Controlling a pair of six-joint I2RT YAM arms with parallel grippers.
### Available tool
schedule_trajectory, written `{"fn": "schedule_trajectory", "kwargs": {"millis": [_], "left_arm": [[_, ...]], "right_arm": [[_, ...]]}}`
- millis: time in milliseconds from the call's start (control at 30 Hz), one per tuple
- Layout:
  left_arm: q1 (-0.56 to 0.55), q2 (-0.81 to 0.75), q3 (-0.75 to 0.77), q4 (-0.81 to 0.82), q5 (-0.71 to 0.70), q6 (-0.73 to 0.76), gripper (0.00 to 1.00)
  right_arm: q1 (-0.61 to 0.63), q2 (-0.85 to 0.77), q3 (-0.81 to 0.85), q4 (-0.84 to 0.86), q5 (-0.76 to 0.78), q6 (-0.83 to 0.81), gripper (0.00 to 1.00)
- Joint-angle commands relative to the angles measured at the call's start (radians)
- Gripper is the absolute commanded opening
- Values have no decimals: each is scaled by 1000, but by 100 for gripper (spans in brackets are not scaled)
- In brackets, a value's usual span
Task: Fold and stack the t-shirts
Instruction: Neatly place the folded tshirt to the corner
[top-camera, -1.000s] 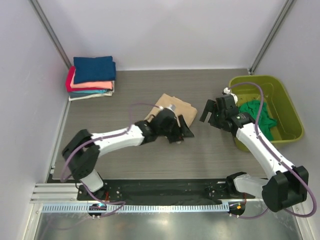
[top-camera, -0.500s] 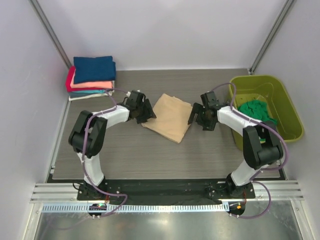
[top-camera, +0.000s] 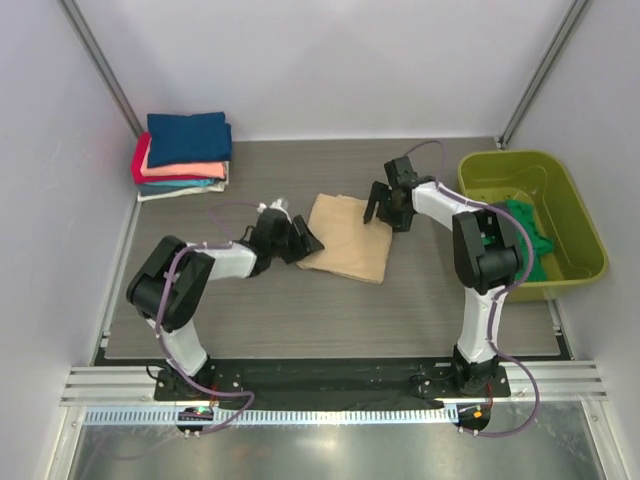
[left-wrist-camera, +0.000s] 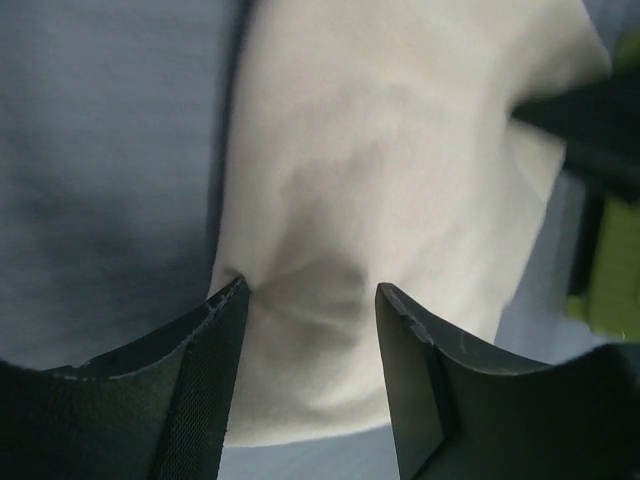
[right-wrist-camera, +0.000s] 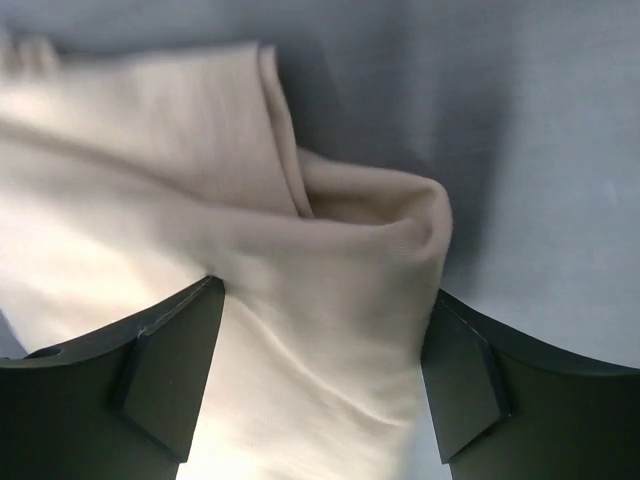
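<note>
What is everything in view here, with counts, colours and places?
tan t-shirt: one, tan beige, folded, table centre
folded stack: at least four t-shirts, navy on top, coral, teal and red beneath, back left corner
green t-shirt: one, emerald, crumpled in the tub
tub: one, lime green, right side
table: one, grey woodgrain
left gripper: black, half open at the tan t-shirt's left edge
right gripper: black, open over its far right corner

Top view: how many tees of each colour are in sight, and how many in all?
Navy tee: 1
Coral tee: 1
Red tee: 1
Teal tee: 1
Tan tee: 1
Green tee: 1
Total: 6
Pale strip below the teal one: too thin to tell whether it is a tee, so not counted.
</note>
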Motion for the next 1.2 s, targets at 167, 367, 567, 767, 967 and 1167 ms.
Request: {"fn": "schedule_trajectory", "kwargs": {"millis": [167,367,567,767,967,1167], "left_arm": [[-565,45,-283,130,2,-455,57],[-663,-207,-219,-121,-28,-468,59],[-679,-445,21,-547,-171,-336,64],[-656,-501,215,-788,-357,-91,75],[-344,-530,91,-669,-243,77,81],[-165,-352,68,-387,-186,296,87]], "right_arm": [[3,293,298,-28,-71,-150,80],[48,374,444,-38,-128,-261,83],[97,374,522,-61,-87,-280,84],[94,232,553,-149,125,-234,91],[42,-43,395,-251,305,-142,93],[43,-377,191,-312,316,-106,98]]}}
